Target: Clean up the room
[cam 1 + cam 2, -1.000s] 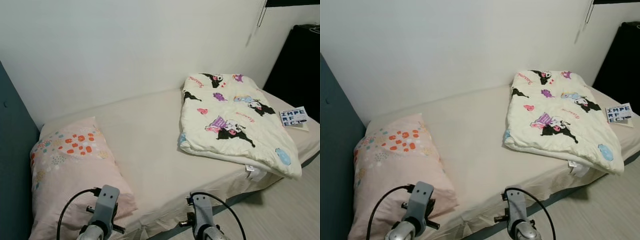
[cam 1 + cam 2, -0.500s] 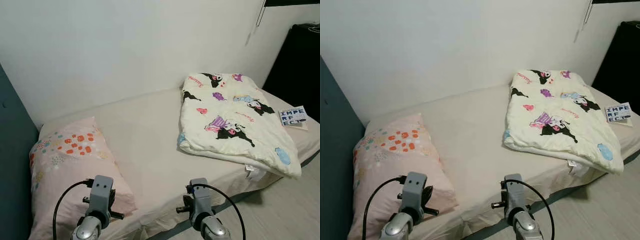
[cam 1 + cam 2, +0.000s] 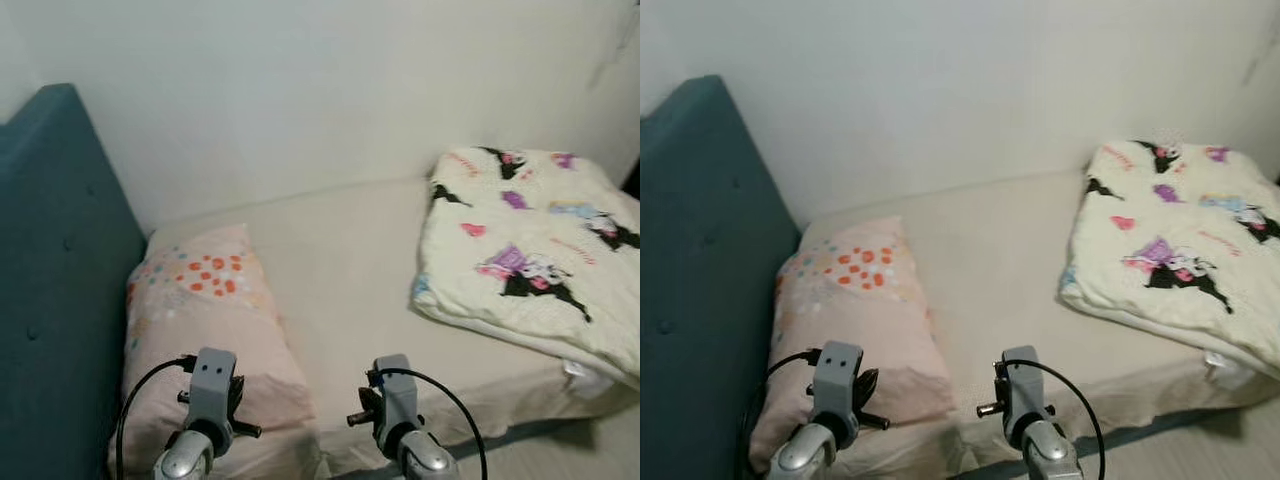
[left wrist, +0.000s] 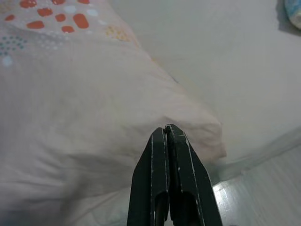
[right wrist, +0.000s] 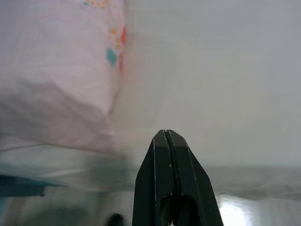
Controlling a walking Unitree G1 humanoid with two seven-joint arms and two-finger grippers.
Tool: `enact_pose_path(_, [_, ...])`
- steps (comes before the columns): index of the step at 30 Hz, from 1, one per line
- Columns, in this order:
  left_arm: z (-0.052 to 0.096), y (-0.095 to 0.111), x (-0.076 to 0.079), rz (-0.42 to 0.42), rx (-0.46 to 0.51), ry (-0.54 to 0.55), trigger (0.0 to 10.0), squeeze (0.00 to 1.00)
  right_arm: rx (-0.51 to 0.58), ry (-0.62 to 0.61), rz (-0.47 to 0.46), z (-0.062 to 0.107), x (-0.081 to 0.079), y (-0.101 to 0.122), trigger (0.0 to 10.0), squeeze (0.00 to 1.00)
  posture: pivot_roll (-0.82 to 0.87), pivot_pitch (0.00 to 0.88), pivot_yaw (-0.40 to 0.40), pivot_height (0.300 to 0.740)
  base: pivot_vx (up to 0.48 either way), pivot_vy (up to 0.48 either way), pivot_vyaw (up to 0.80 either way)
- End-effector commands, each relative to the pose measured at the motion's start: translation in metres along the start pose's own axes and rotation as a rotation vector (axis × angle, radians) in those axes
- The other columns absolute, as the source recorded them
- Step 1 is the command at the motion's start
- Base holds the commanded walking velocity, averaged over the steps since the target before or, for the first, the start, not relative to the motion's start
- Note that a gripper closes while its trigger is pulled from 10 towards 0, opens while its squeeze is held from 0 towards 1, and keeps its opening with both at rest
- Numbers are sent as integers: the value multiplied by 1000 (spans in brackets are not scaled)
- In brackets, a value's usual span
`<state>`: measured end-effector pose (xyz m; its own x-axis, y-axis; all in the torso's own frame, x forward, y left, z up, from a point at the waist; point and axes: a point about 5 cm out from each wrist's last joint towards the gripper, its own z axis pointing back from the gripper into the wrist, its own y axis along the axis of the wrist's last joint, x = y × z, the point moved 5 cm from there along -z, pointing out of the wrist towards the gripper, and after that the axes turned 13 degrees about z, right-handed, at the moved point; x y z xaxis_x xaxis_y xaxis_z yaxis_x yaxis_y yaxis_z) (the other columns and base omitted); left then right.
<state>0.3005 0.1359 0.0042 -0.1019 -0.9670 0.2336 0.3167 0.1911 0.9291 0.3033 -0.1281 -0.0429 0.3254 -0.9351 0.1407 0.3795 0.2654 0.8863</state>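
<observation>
A cream bed (image 3: 350, 270) runs along the white wall. A pink pillow (image 3: 205, 320) with orange dots lies at its left end, against the teal headboard (image 3: 55, 280). A folded cream quilt (image 3: 540, 250) with cartoon prints lies at the right end. Both arms are held low at the bed's near edge. My left gripper (image 4: 165, 129) is shut and empty over the pillow's near corner. My right gripper (image 5: 165, 133) is shut and empty, pointing at the bed's edge beside the pillow (image 5: 56, 70).
The white wall (image 3: 300, 90) backs the bed. Pale floor (image 3: 600, 450) shows at the lower right below the mattress edge. The middle of the mattress between pillow and quilt is bare sheet.
The whole view has swung left: the headboard now takes up the left side, and the quilt has slid to the right edge. The dark cabinet and the book are out of frame. Both grippers stay shut.
</observation>
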Motion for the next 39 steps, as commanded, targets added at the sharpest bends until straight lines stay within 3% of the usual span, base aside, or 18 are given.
enact_pose_path(1, [4, -3, -10, -13, -27, 36, 10000, 0, 27, 10, -14, -2, -7, 6, 10000, 0, -24, 62, -4, 737, 0, 0, 800])
enact_pose_path(4, [4, -3, -12, 4, -42, 41, 10000, 0, 28, 10, -14, -2, -7, 6, 10000, 0, -23, 63, -5, 737, 0, 0, 800])
enact_pose_path(9, [5, 6, -12, -6, 12, 36, 10000, 0, 37, -3, -37, -2, -5, 8, 10000, 0, -24, 64, -6, 737, 0, 0, 0])
enact_pose_path(27, [7, 7, -9, -21, -3, 24, 10000, 0, 42, -8, -24, -1, -5, 9, 10000, 0, -29, 75, -3, 737, 0, 0, 0])
enact_pose_path(39, [4, 14, -5, -14, 27, 32, 10000, 0, 49, -9, -22, -1, -4, 10, 10000, 0, -34, 85, -4, 737, 0, -438, 0])
